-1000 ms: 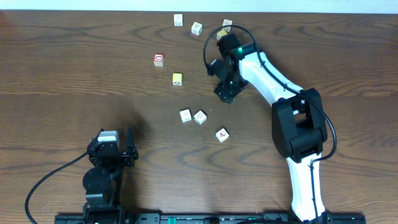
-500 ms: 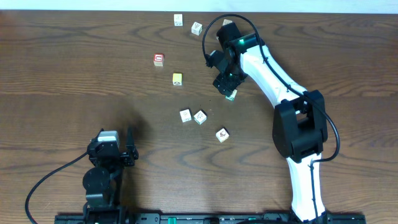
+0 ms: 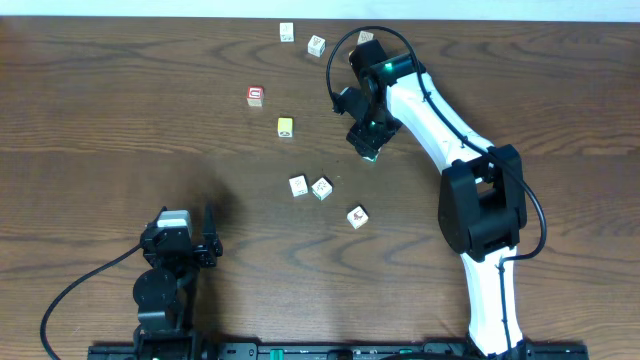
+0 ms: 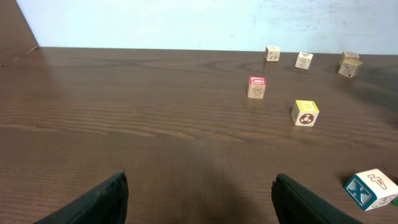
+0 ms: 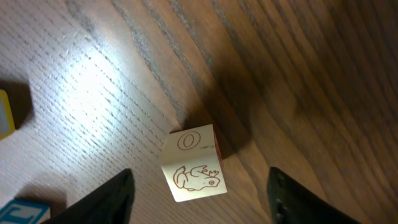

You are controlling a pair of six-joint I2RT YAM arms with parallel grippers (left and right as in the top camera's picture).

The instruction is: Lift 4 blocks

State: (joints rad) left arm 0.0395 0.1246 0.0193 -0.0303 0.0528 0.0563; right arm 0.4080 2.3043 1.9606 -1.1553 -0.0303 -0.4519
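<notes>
- The block with the O [image 5: 193,163] lies flat on the brown table [image 3: 120,140]. It is cream, with a red letter O on one face and a red animal drawing on the next face.
- The right gripper [image 3: 366,140] hangs right above this block. In the right wrist view its two dark fingers [image 5: 115,196] stand one on each side of the block, and bare wood shows between each finger and the block. The jaws are apart and they grip nothing.
- Nearer to the robot lie the second block [image 3: 298,186] and the third block [image 3: 321,188], just beside each other. The fourth block [image 3: 357,216] is a little further to the right side and stands apart from them.
- The yellow cube [image 3: 285,126] and the red cube [image 3: 255,95] sit left of the right gripper, apart from each other.
- At the far edge of the table there are three pale cubes [image 3: 316,45]; one of them is partly hidden behind the right arm.
- The left gripper [image 4: 199,190] is held well above the table near the front edge, well apart from all cubes. Its fingers are spread wide, with only wood between them.
</notes>
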